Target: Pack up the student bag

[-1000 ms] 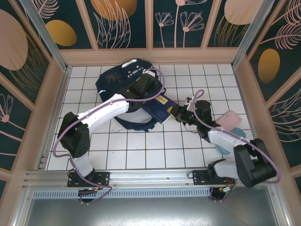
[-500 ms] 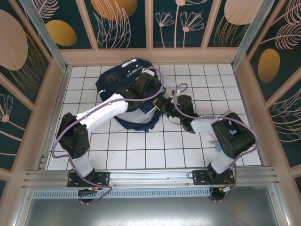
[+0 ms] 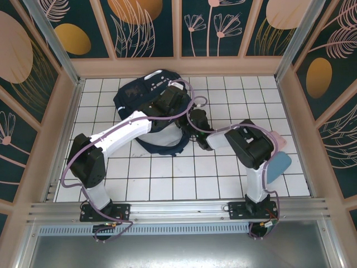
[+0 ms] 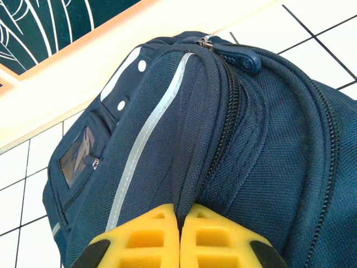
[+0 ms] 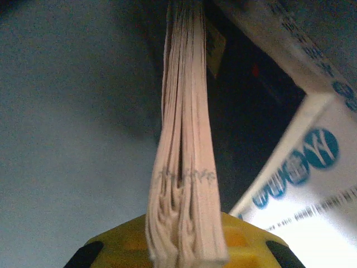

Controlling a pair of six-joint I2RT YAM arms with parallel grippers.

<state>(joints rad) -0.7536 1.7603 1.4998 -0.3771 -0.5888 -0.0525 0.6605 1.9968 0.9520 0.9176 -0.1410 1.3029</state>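
From above, one large dark navy fabric student bag [image 3: 131, 95] lies far and left of centre on the white tiled table [image 3: 167, 178], with both arms reaching to it. Two flat pads sit at the right, one pink pad [image 3: 275, 138] and one blue pad [image 3: 277, 166].

On the left wrist, the left gripper [image 4: 179, 215] is pinched tight on a fold of the bag, which shows one pale reflective stripe [image 4: 145, 131] and several zips [image 4: 223, 139].

On the right wrist, the right gripper [image 5: 184, 245] clamps one cream-paged book [image 5: 184, 139] between grey lining [image 5: 67, 139] and one white box [image 5: 301, 178].
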